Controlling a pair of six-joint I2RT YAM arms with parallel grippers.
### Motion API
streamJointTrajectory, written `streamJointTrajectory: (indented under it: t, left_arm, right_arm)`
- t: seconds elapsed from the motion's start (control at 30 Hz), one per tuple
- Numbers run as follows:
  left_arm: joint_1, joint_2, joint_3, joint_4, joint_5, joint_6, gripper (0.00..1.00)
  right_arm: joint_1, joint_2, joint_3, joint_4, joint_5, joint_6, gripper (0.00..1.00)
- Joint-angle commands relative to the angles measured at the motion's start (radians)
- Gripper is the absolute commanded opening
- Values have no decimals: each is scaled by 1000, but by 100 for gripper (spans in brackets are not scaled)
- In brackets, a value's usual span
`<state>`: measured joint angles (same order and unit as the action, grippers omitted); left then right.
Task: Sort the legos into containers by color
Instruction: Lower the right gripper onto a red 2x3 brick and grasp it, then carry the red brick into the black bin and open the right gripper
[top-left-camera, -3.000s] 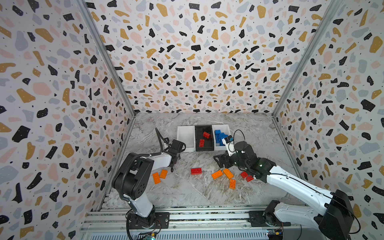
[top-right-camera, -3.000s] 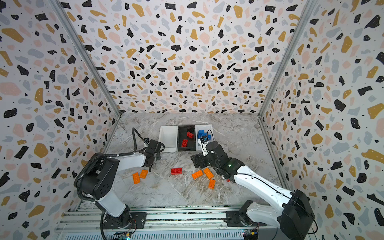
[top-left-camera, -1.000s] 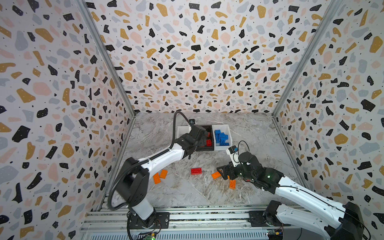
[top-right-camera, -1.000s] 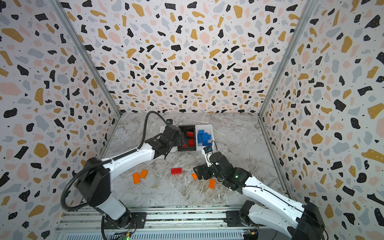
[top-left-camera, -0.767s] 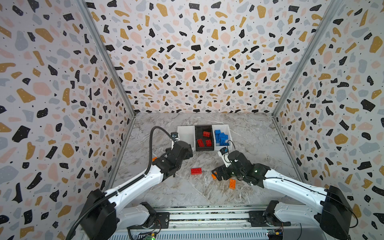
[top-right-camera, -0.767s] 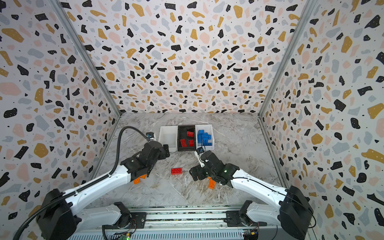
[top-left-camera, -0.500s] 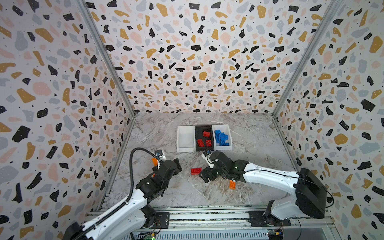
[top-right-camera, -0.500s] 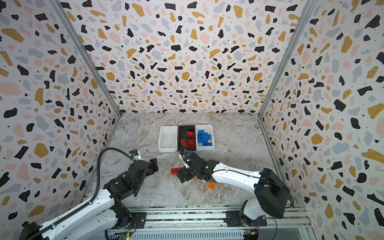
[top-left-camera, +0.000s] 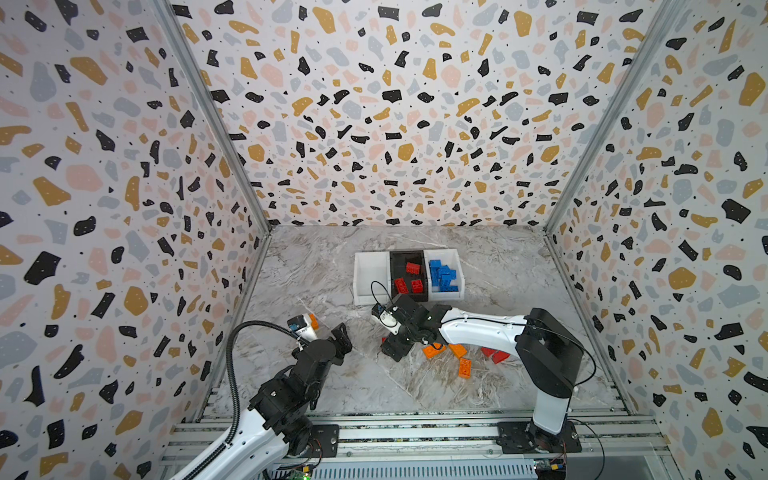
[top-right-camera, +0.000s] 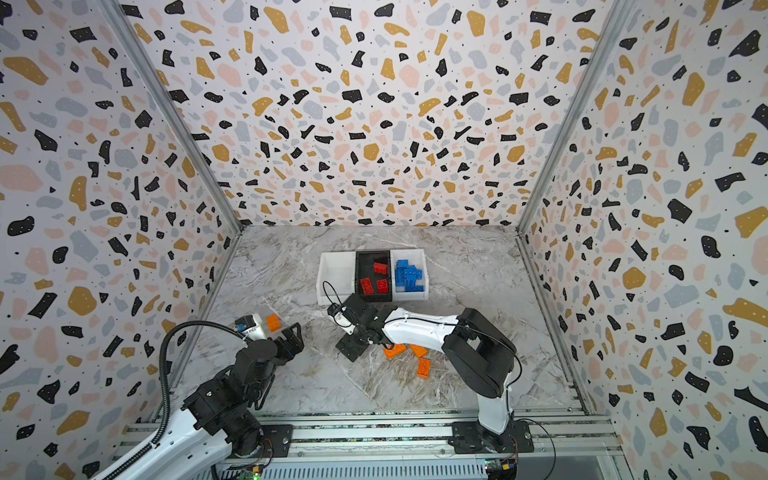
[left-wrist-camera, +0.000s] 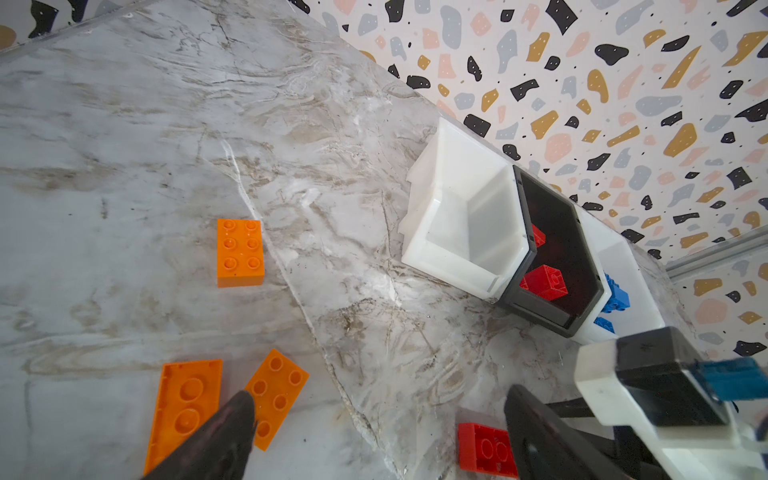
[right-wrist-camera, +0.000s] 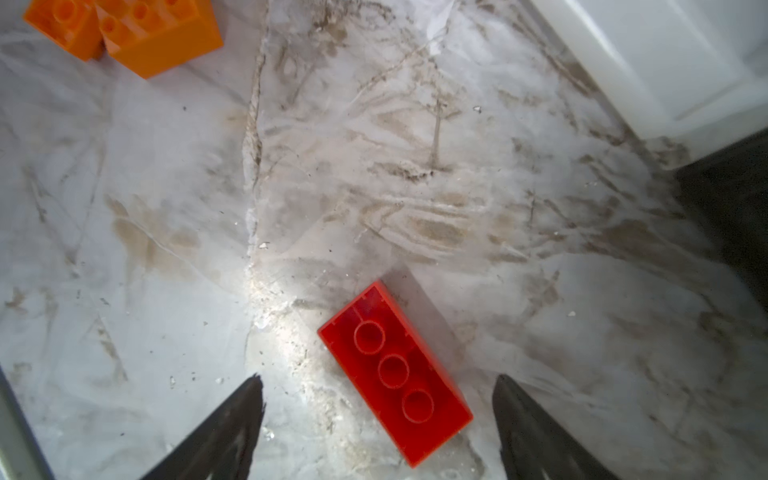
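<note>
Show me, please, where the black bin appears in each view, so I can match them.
In a top view: the black bin, middle of the three-bin row.
In a top view: same spot.
Left wrist: it lies beyond the empty white bin, holding red bricks.
Right wrist: just a dark sliver at the frame edge.
Shared landmark: that empty white bin, adjoining it.

Red legos (top-left-camera: 412, 268) lie in the black bin (top-left-camera: 393, 270) between white bins (top-left-camera: 366, 274).
</note>
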<state>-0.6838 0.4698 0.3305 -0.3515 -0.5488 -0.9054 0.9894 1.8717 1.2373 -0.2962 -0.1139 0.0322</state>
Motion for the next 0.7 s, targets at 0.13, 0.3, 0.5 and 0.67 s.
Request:
streamJointTrajectory:
  t: [0.13, 0.3, 0.5, 0.67]
  left_arm:
    - [0, -28, -2, -35, -43, 1, 95]
    - [0, -30, -2, -27, -43, 2, 96]
    - [0, -27, 4, -18, -42, 5, 98]
    - [0, -15, 15, -4, -25, 14, 100]
  right_arm:
    - [-2, 58, 60, -46, -77, -77, 80]
    - [-2, 60, 45, -39, -58, -70, 67]
    - [3, 48, 29, -43, -10, -52, 42]
    - [2, 34, 19, -38, 28, -34, 29]
